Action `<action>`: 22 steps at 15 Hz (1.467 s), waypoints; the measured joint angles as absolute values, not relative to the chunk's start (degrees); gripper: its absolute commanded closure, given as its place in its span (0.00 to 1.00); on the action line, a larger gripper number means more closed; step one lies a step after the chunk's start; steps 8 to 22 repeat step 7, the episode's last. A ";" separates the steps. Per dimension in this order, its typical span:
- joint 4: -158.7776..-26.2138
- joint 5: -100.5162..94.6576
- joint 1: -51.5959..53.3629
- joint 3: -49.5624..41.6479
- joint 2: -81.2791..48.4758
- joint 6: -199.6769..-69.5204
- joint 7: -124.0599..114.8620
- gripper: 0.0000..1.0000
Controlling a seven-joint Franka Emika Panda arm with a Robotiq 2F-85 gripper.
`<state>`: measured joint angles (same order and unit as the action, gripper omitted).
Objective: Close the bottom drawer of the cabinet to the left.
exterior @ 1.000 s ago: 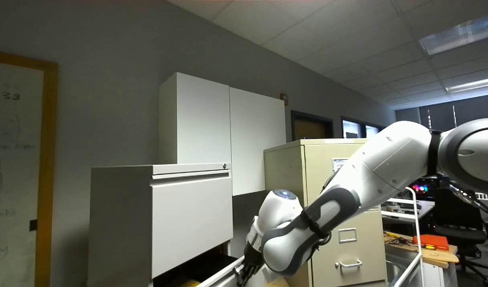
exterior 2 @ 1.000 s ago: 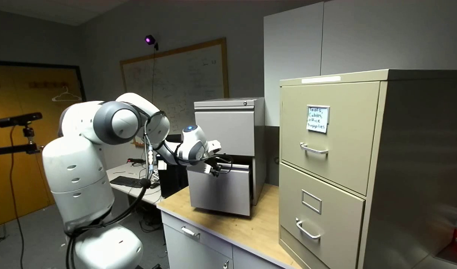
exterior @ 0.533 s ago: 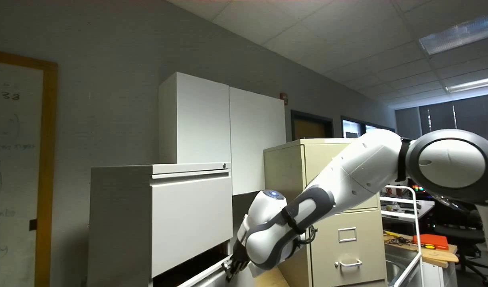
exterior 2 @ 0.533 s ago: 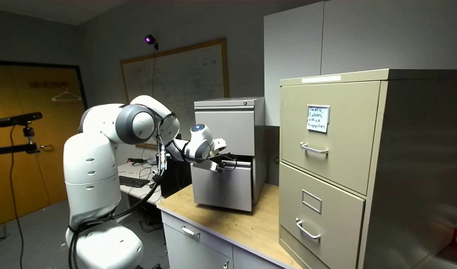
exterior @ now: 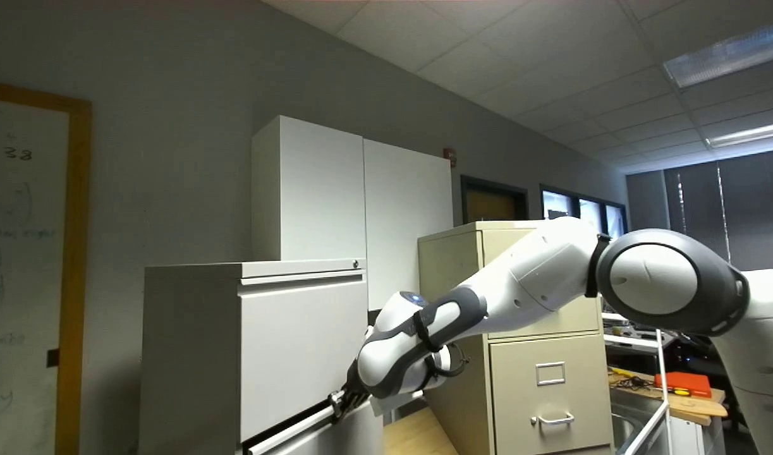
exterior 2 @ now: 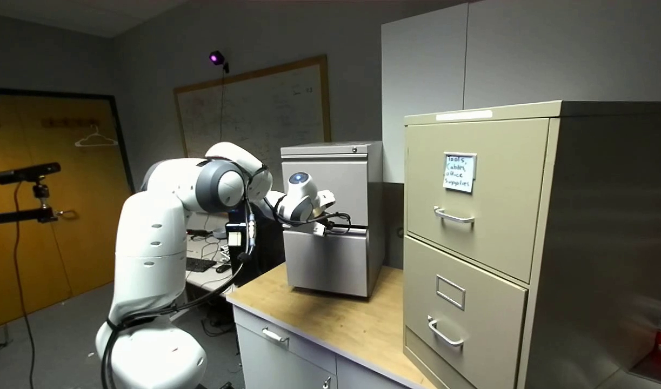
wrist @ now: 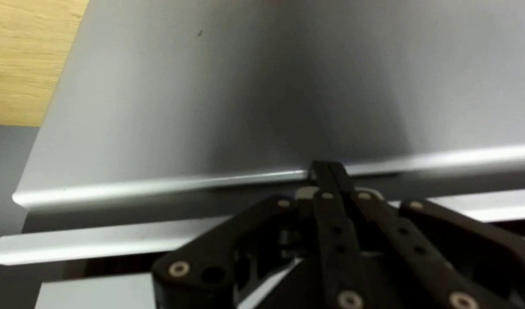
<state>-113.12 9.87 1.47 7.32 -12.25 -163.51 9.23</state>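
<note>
The light-grey cabinet [exterior 2: 326,183] stands on a wooden counter, its upper drawer shut. Its bottom drawer [exterior 2: 326,265] looks almost flush with the cabinet. In an exterior view the pale rim of the bottom drawer [exterior: 294,431] sits just out from the upper front, with a thin dark gap. My gripper [exterior: 339,404] is at this rim; it also shows in an exterior view [exterior 2: 328,222], partly behind cables. In the wrist view my gripper [wrist: 329,165] has its fingertips together, empty, against the top edge of the bottom drawer front [wrist: 159,107].
A beige filing cabinet [exterior 2: 476,200] stands to the right on the wooden counter [exterior 2: 330,319]. A white two-door cupboard [exterior: 323,189] hangs on the wall behind. A desk with a keyboard [exterior 2: 198,264] is behind the arm.
The arm and gripper have moved toward the cabinet. The bottom drawer has slid inward with them, and its dark opening has shrunk from wide to a thin gap.
</note>
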 measured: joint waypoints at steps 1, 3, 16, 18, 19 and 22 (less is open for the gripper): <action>-111.74 10.86 1.19 7.66 -13.31 -163.30 10.38 1.00; -109.14 12.34 0.76 8.20 -15.26 -162.78 12.27 1.00; -104.10 14.25 -0.09 9.19 -18.78 -161.10 14.47 1.00; -104.10 14.25 -0.09 9.19 -18.78 -161.10 14.47 1.00; -104.10 14.25 -0.09 9.19 -18.78 -161.10 14.47 1.00; -104.10 14.25 -0.09 9.19 -18.78 -161.10 14.47 1.00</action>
